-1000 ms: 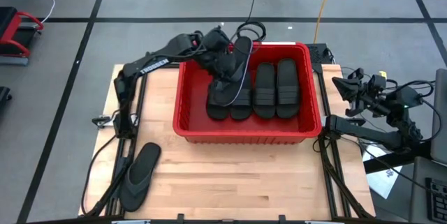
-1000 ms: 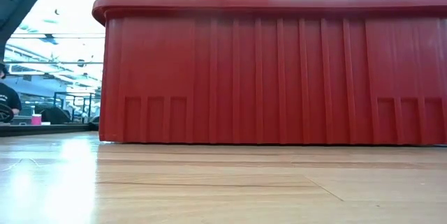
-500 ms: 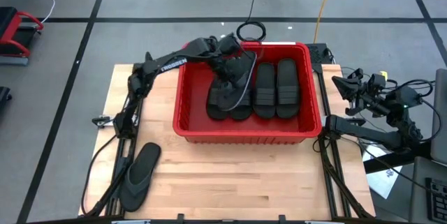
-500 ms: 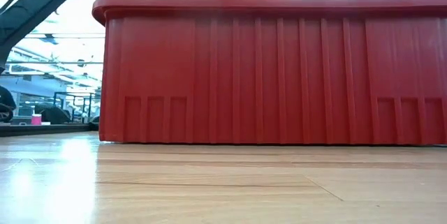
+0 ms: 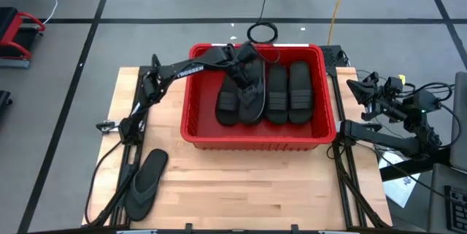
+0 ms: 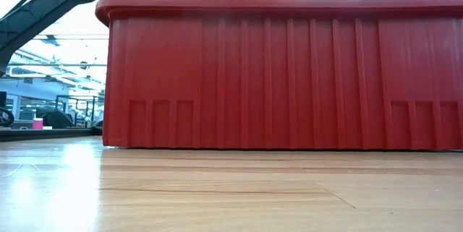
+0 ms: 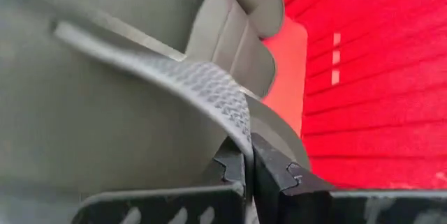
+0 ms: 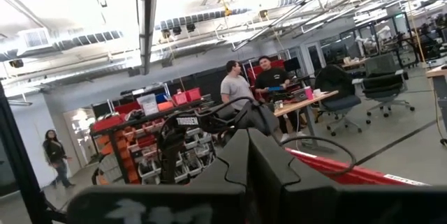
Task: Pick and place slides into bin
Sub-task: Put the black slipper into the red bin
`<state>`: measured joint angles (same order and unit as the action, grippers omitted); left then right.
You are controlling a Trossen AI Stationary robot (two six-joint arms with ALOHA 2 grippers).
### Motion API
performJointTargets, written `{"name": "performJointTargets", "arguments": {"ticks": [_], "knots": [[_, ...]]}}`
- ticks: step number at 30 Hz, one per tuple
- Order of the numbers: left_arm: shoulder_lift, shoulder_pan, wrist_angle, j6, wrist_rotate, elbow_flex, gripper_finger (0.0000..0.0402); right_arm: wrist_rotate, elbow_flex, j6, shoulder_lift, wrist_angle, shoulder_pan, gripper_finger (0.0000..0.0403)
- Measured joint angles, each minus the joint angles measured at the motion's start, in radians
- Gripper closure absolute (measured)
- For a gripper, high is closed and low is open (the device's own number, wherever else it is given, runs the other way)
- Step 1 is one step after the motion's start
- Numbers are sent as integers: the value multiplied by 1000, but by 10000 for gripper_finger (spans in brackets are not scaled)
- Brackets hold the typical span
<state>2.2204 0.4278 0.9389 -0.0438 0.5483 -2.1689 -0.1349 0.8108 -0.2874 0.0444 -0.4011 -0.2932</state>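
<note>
While the left arm reaches over the back left part of the red bin point(image 5: 327, 133), its left gripper point(image 7: 250, 160) is pinched tight on the thin grey thong strap point(image 7: 202, 88) of a sandal point(image 5: 250, 97). In the high view that sandal lies inside the bin, partly over a black slide point(image 5: 228, 103) at the left of the row, with two more ribbed-band slides point(image 5: 278, 95) point(image 5: 300, 92) side by side to its right. The left wrist view shows the grey sole point(image 7: 84, 119) filling most of the frame, with the bin's ribbed red wall point(image 7: 363, 77) beyond it.

Another thong sandal point(image 5: 144, 183) lies on the bare wooden table point(image 5: 248, 190) near the front left corner, well apart from the bin.

From table height only the bin's outer wall point(image 6: 282, 73) shows, with the left arm point(image 6: 51, 8) coming over its rim.

The right gripper point(image 8: 248, 155) waits off the table's right side, its fingers closed together on nothing, facing the room where people point(image 8: 241, 88) stand at desks.
</note>
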Motion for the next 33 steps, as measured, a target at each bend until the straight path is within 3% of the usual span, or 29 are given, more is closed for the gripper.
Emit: {"name": "performJointTargets", "arguments": {"ticks": [6, 14, 23, 33], "knots": [[0, -2, 0, -5, 7, 6, 401, 0, 0, 2, 0, 0, 0, 403], [-1, -2, -121, -138, 10, 127, 401, 0, 0, 3, 0, -36, 0, 403], [-1, -2, -164, -118, 46, 217, 401, 4, 0, 13, 0, -46, 0, 403], [-1, 41, -148, -120, -16, 220, 401, 4, 0, 15, 0, -46, 0, 403]]}}
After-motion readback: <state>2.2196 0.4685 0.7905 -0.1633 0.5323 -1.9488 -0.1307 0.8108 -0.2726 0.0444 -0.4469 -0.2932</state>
